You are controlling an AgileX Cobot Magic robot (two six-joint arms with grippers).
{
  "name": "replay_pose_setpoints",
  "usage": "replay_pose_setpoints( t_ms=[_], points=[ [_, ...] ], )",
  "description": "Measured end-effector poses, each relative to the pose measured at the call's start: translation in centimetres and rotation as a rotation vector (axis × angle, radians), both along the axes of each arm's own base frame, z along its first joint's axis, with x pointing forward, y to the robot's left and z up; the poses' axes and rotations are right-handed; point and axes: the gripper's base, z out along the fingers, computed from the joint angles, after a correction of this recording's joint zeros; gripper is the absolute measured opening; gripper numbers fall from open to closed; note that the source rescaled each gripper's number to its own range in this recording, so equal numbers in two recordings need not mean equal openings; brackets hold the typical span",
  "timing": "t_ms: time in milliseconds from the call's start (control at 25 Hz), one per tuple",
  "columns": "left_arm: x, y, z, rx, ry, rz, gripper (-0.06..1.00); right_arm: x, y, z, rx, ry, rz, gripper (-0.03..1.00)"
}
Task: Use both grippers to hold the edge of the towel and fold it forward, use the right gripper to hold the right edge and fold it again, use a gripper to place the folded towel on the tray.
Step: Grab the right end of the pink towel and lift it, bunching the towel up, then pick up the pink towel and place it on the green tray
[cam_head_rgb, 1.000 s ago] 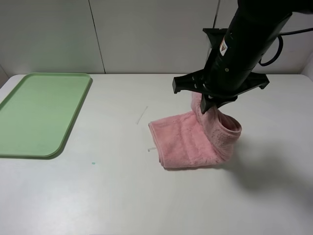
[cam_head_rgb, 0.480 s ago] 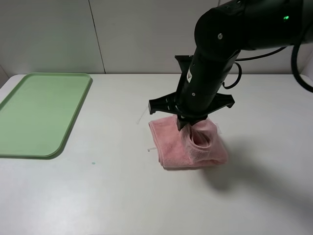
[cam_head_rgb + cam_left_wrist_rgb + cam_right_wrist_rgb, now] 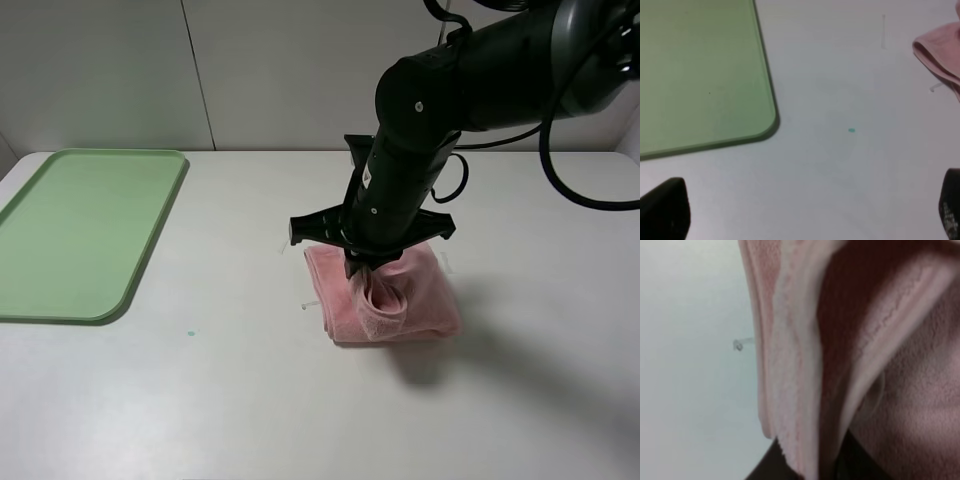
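Over the last second the right gripper (image 3: 358, 270) has swung leftward across the towel (image 3: 425, 300), so the raised hump of cloth that stood at the towel's right side now stands over its middle. In the exterior high view the towel lies on the white tabletop (image 3: 250, 400), right of centre and well apart from the tray (image 3: 60, 230) at the far left. The right jaws are clamped on its pink hem, and the second fold is not yet laid flat. In the left wrist view the left gripper (image 3: 807, 215) hangs with its jaws wide apart and empty, over bare tabletop between the tray's rounded corner (image 3: 765, 115) and a folded end of the towel (image 3: 940, 55). In the right wrist view the edge of the towel (image 3: 785, 340) fills the frame and runs down into the dark jaws. It is too close to say how many layers are caught. The cloth looks light, limp and fluffy, likely to sag and spill open if held by one layer. The firm stitched hem is the best hold, and pinching through every layer at a folded side should suit the carry to the tray.
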Motion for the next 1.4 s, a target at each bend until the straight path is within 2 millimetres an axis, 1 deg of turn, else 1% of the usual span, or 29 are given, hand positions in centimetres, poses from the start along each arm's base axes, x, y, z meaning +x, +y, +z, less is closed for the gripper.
replay_pose_setpoints(
  t_ms=[280, 320, 360, 400, 440, 480, 520, 560, 600, 640, 760, 1040, 1120, 1240, 1400],
  points=[
    [0.0, 0.0, 0.0, 0.000, 0.000, 0.000, 1.00, 0.0, 0.1, 0.0, 0.010, 0.004, -0.006, 0.05],
    [0.0, 0.0, 0.0, 0.000, 0.000, 0.000, 1.00, 0.0, 0.1, 0.0, 0.011, 0.004, 0.003, 0.07],
    [0.0, 0.0, 0.0, 0.000, 0.000, 0.000, 1.00, -0.1, 0.1, 0.0, 0.012, 0.005, 0.016, 0.13],
    [0.0, 0.0, 0.0, 0.000, 0.000, 0.000, 1.00, -0.1, 0.2, 0.0, 0.017, 0.008, 0.031, 0.25],
    [0.0, 0.0, 0.0, 0.000, 0.000, 0.000, 1.00, -0.2, 0.3, 0.0, 0.021, 0.010, 0.058, 0.42],
    [0.0, 0.0, 0.0, 0.000, 0.000, 0.000, 1.00, -0.2, 0.3, 0.0, 0.025, 0.010, 0.092, 0.63],
    [0.0, 0.0, 0.0, 0.000, 0.000, 0.000, 1.00, -0.3, 0.4, 0.0, 0.026, 0.008, 0.127, 0.76],
    [0.0, 0.0, 0.0, 0.000, 0.000, 0.000, 1.00, -0.3, 0.4, 0.0, 0.029, 0.008, 0.149, 0.86],
    [0.0, 0.0, 0.0, 0.000, 0.000, 0.000, 1.00, -0.3, 0.5, 0.0, 0.031, 0.008, 0.167, 0.92],
    [0.0, 0.0, 0.0, 0.000, 0.000, 0.000, 1.00, -0.4, 0.5, 0.0, 0.032, 0.008, 0.175, 0.95],
    [0.0, 0.0, 0.0, 0.000, 0.000, 0.000, 1.00, -0.4, 0.6, 0.0, 0.034, 0.006, 0.188, 0.99],
    [0.0, 0.0, 0.0, 0.000, 0.000, 0.000, 1.00, -0.4, 0.6, 0.1, 0.035, 0.007, 0.189, 1.00],
    [0.0, 0.0, 0.0, 0.000, 0.000, 0.000, 1.00, -0.4, 0.5, 0.3, 0.039, 0.002, 0.189, 1.00],
    [0.0, 0.0, 0.0, 0.000, 0.000, 0.000, 1.00, -0.6, 0.4, 1.4, 0.054, -0.027, 0.197, 1.00],
    [0.0, 0.0, 0.0, 0.000, 0.000, 0.000, 1.00, -0.9, -0.2, 3.7, 0.067, -0.089, 0.223, 1.00]
  ],
)
